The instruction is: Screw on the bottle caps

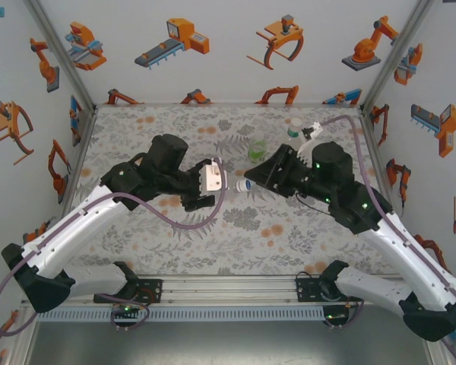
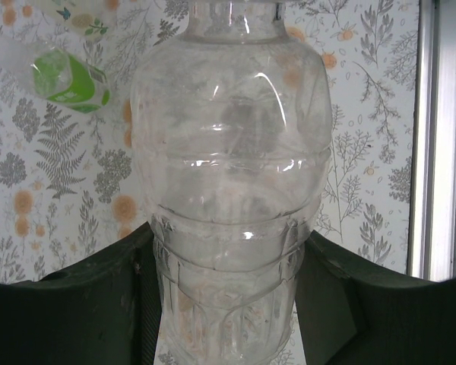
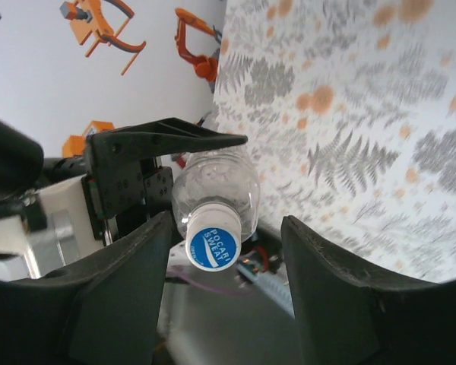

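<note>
Right wrist view sets the white cap [image 3: 213, 245], blue print on its top, face-on straight ahead of the right claw [image 3: 226, 228]. The jaws stand off it on both sides, one finger [image 3: 114, 304] just beside the rim and the other across a plain gap. This claw is released and grasps nothing.

The cap sits on the neck of the plain clear bottle [image 3: 216, 182]. How far it is threaded down I cannot tell. The bottle's long axis runs straight away from the lens, in line with the claw's reach.

In the left wrist view the left claw [image 2: 228, 236] is clenched on the bottle's lower body, neck pointing away from it.

From the top external view the bottle lies roughly level above the tabletop [image 1: 175, 251], bridging the two claws. Its base is towards the left arm and its cap towards the right, so the right arm is the nearer to the cap. By my reading, the next move calls for closing on the cap and turning about that axis.
</note>
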### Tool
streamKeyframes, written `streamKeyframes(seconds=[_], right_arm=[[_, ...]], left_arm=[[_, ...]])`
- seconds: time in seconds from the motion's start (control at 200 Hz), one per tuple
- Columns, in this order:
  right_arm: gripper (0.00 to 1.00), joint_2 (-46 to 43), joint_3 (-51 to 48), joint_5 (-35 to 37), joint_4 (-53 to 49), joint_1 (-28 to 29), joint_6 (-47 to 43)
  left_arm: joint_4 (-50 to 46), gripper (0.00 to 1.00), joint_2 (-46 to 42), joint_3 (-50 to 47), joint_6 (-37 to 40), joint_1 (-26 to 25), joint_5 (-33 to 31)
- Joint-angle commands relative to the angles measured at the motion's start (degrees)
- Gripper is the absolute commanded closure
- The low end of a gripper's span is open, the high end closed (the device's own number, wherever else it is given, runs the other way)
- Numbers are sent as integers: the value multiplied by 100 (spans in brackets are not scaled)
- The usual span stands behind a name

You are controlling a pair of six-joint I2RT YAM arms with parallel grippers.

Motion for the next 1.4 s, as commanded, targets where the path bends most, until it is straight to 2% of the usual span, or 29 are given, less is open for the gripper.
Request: streamKeyframes(seconds=[0.0, 0.105, 0.225, 0.496, 0.876, 1.392], right_arm=[[45, -226, 153, -147, 473, 14, -2093], [43, -264, 247, -1178, 782, 14, -3874], [42, -97, 618, -2451, 187, 15, -5852], [46, 522, 1434, -3902, -1344, 40, -8754], [47, 714, 1293, -3649, -649, 100, -8916], [56, 820, 1178, -3575, -608, 203, -8916]], left_arm=[[130, 99, -198, -36, -58, -38, 318], [120, 99, -296, -47, -46, -38, 501], [122, 99, -403, -82, -64, -33, 601], [95, 98, -534, -124, -141, -46, 723], [69, 97, -541, -109, -187, -47, 712], [-4, 97, -577, -84, -150, -46, 672]])
